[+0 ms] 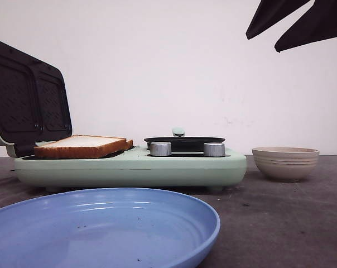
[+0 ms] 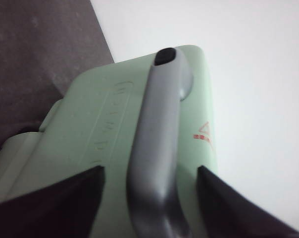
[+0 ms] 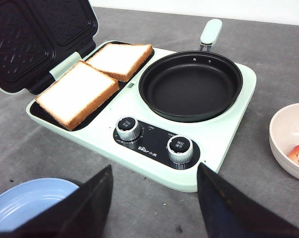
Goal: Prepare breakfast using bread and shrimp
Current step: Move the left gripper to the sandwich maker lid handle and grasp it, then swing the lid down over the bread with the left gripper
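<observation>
Your robot shows very little of itself here. In the front view, at the upper right of the frame, the right gripper appears as two flat black blades that taper to points, matte and unmarked. In the right wrist view its fingers are broad dark wedges at the lower edge, with straight slanted inner edges and a slight bluish sheen on one. In the left wrist view the left gripper's fingers look the same: plain black triangles, no screws, cables or labels visible.
</observation>
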`<state>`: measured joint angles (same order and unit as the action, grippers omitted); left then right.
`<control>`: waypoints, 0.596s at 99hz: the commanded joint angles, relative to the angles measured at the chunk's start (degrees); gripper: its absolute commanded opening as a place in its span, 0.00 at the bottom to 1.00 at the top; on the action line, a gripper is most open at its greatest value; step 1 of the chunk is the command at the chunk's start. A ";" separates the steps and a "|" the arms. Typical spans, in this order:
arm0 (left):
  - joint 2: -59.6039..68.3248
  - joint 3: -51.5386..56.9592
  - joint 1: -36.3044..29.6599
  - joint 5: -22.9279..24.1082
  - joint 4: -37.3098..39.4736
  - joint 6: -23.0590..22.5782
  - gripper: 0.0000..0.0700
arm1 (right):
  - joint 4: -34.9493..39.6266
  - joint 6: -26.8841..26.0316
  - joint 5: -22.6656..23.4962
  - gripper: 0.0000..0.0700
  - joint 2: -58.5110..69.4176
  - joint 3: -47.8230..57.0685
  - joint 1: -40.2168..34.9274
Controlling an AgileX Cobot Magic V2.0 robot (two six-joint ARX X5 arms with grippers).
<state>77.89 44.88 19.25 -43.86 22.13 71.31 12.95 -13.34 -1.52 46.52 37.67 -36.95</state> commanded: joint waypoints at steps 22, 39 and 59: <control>0.92 0.59 0.13 0.79 1.88 0.00 0.03 | -0.77 0.31 0.02 0.45 0.20 0.35 -0.37; 0.92 0.59 -0.57 0.76 1.90 -1.20 0.00 | -0.77 0.31 0.02 0.45 0.20 0.35 -0.37; 0.92 0.59 -4.48 1.73 1.49 -3.37 0.01 | -0.79 0.28 0.02 0.45 0.20 0.35 -0.37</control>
<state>77.69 44.95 16.84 -42.50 23.46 73.93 12.95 -13.34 -1.52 46.52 37.67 -36.95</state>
